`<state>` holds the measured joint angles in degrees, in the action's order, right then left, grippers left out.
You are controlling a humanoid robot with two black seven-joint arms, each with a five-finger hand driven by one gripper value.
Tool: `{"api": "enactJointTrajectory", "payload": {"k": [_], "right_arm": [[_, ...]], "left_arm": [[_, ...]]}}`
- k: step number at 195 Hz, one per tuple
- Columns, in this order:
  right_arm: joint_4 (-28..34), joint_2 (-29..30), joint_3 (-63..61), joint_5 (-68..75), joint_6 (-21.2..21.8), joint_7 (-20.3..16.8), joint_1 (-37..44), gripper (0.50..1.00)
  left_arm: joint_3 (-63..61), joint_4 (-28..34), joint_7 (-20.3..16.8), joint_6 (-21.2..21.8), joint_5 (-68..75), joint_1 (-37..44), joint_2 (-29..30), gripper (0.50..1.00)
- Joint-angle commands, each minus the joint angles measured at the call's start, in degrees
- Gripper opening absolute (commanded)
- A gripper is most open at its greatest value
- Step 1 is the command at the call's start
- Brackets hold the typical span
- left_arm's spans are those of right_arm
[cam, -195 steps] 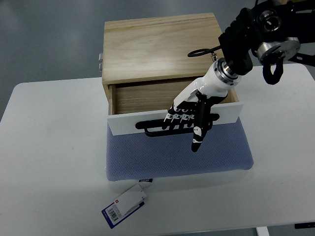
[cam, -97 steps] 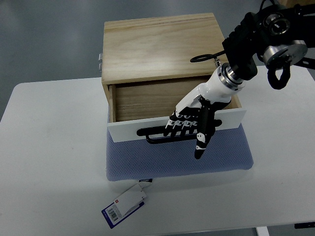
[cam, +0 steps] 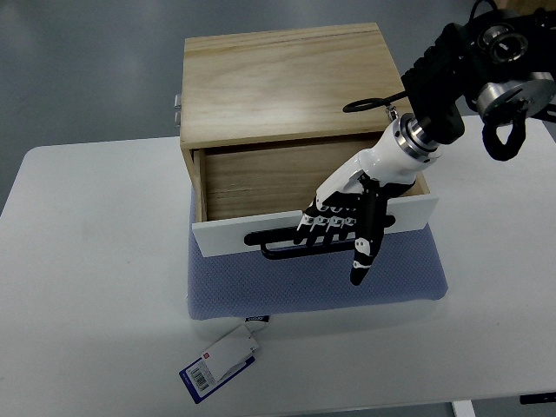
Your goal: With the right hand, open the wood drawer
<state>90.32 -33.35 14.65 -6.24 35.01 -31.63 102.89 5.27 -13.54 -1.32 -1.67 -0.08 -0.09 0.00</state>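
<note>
A light wood box [cam: 287,82] stands at the back of the white table, on a blue mat [cam: 313,282]. Its drawer [cam: 261,178] is pulled partly out, showing a bare wooden inside. The drawer has a white front panel [cam: 226,234] with a black bar handle [cam: 282,236]. My right hand [cam: 339,228] reaches in from the upper right and its black-and-white fingers [cam: 326,219] are curled over the handle. The thumb [cam: 363,252] points down past the panel. The left arm does not show.
A white and blue tag [cam: 219,362] lies on the table in front of the mat. The white table [cam: 87,287] extends to the left and right of the box. A metal latch [cam: 176,106] sticks out on the box's left side.
The right hand has drawn the handle toward the near edge, and the drawer has slid further out of the box. More of the drawer's inside shows.
</note>
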Motion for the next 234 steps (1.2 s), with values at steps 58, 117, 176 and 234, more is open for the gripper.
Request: {"api": "enactJointTrajectory", "payload": {"k": [58,117,176,234], "right_arm": [[-0.32,-2.95,-1.46,0.09,-0.01,-0.01,2.93,0.946],[-4.19,-7.17,-5.86,0.09,-0.01,0.08,4.78,0.946],[-13.15,-14.37,-16.49,1.49,-0.01,0.95,0.47,0.946],[-31.87,-13.93,-32.84,1.67,-0.01,9.39,-16.58,0.946]], "left_arm": [[-0.09,0.0,0.0,0.09,0.0,0.0,0.0,1.0],[-0.09,-0.09,0.0,0.09,0.08,0.0,0.0,1.0],[-0.17,-0.17,0.0,0.09,0.08,0.0,0.0,1.0],[-0.17,-0.44,0.0,0.0,0.08,0.0,0.0,1.0]]}}
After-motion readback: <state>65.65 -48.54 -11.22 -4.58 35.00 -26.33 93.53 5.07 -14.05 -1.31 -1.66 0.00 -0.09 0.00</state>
